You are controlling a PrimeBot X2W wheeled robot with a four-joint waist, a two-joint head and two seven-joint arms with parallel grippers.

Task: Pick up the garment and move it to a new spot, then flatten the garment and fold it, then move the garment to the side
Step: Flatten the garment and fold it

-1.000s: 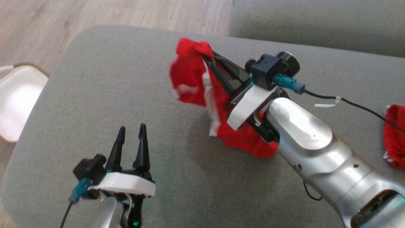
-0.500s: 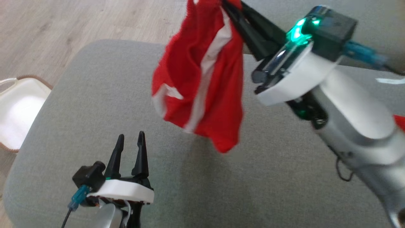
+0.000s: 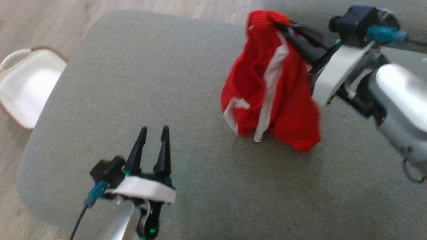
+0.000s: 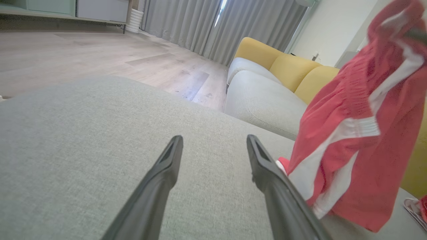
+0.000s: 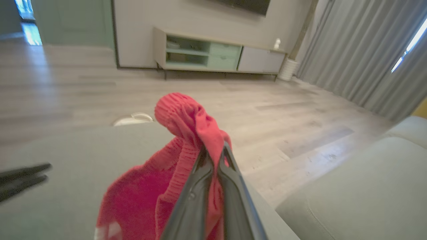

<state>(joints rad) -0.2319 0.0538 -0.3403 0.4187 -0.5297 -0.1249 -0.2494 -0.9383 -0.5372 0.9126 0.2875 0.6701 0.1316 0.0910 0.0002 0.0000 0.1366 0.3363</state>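
Right jaws tight on dangling red garment point(image 3: 290, 110); left jaws wide, empty.

Wood floor point(image 5: 66, 90), grey curtains point(image 5: 350, 50), yellow sofa point(image 4: 290, 68), low sideboard point(image 5: 217, 56)

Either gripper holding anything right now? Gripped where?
The right gripper is shut on the red knit garment with white stripes, pinching a bunched ribbed edge at its top; the rest hangs below. The left gripper is open and holds nothing.
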